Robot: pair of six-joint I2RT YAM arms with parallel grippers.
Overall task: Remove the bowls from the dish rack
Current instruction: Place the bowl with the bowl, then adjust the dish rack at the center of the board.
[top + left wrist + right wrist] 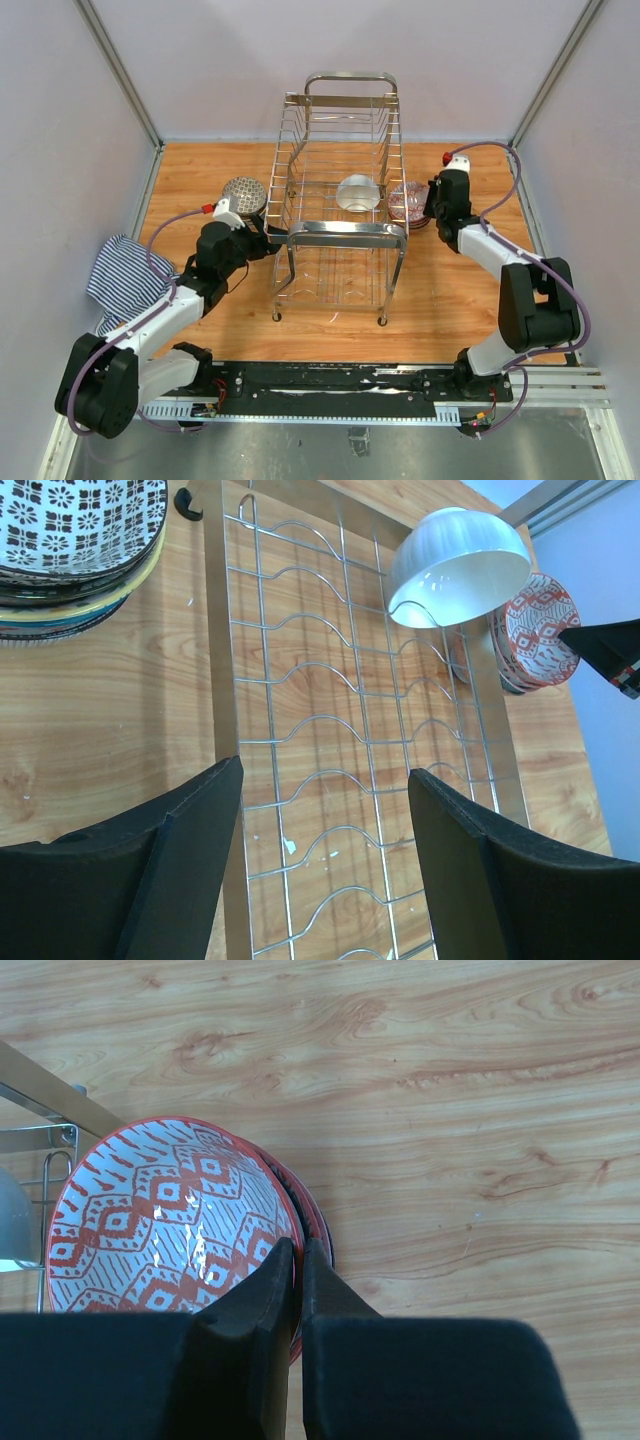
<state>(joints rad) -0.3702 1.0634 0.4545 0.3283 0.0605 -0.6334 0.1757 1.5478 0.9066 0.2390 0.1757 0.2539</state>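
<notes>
Dish rack (345,232) stands mid-table (450,290), long axis running away from the arm bases. One white bowl (358,192) sits inside it, tipped on edge among the wire dividers. No other bowl shows in the rack, so unloading looks nearly done. Two off-load piles flank the rack, presumably so each arm sets down on its own side without crossing. Dark-patterned bowls (244,197) are stacked just left of it. A red-patterned bowl (170,1220) sits on top of at least one more just right of it. Right pincer (299,1260) is closed on the rim of that top red-patterned bowl, one finger inside, one outside. The bowl appears seated in the one beneath, so I judge this the set-down, release not yet made. Right arm reaches forward, forearm angled in toward the rack, wrist tilted well off straight down. Left pincer (325,780) is open and empty, hovering over the rack's near-left part, fingers aimed along the wires toward the white bowl. Left arm is bent at the elbow, coming in from the left beside the striped cloth (125,275).
</notes>
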